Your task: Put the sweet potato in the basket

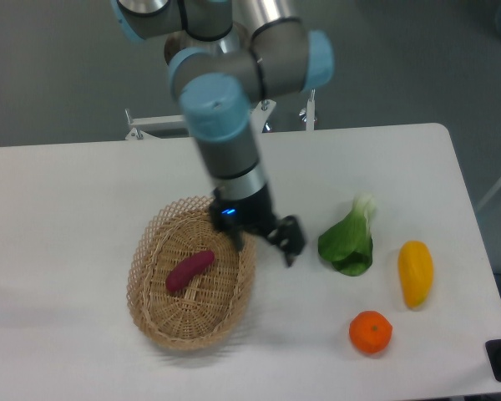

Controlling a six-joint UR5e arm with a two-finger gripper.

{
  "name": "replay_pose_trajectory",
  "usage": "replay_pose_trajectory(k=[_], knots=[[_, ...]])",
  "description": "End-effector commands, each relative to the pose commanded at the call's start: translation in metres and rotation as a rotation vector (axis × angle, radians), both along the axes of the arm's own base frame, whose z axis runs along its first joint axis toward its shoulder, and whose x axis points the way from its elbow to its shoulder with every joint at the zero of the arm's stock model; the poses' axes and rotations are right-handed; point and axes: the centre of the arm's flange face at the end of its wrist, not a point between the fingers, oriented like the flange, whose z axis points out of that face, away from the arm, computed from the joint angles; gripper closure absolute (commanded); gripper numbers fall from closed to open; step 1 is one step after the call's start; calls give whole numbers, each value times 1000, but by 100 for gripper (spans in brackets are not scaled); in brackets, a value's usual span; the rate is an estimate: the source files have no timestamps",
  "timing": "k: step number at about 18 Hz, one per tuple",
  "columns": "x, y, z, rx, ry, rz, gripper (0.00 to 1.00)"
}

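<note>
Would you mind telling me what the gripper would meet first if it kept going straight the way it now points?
Probably the bare table just right of the basket; the gripper points down and slightly right, though depth is unclear.

Above the basket [146,288]: open from the left and front, nothing over the sweet potato [189,271] inside. At its right rim: arm and gripper [265,242], fingers spread. Further right of the basket: bok choy [349,245], yellow fruit [415,272], orange [371,332], bare table [58,209] between.
</note>
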Motion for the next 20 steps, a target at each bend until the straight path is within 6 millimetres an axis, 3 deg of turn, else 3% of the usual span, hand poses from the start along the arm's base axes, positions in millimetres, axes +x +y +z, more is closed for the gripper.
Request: replay_pose_trajectory(k=[4, 10, 20], knots=[[-35, -45, 31, -69, -11, -129, 0], [-68, -105, 43, -103, -59, -311, 0], [-79, -117, 43, -57, -72, -329, 0]])
